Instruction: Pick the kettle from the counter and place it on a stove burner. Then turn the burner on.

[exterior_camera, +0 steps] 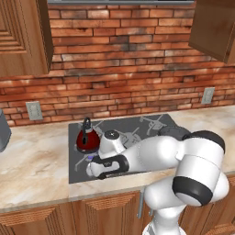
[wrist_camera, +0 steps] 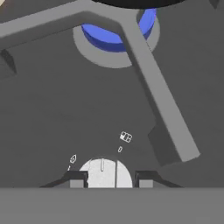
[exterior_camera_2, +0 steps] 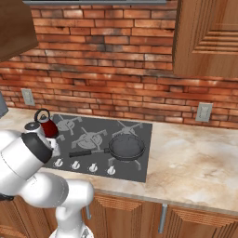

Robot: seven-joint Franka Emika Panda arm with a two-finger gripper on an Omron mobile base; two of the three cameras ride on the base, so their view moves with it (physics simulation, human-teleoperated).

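Under my hand view, the gripper [wrist_camera: 109, 179] straddles a white knob [wrist_camera: 105, 171] beside blue flame [wrist_camera: 118, 33]; right base view shows the kettle [exterior_camera_2: 46, 123] on the cooktop [exterior_camera_2: 135, 165].

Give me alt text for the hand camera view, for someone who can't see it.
The claw straddles a round white stove knob on the dark grey cooktop panel, one dark fingertip each side. Above, a grey metal burner grate crosses a blue flame ring.

Glossy dark-red kettle [exterior_camera: 87, 139] on matt grey cooktop [exterior_camera: 120, 128]; polished marbled stone counter [exterior_camera: 32, 160], wooden fronts.
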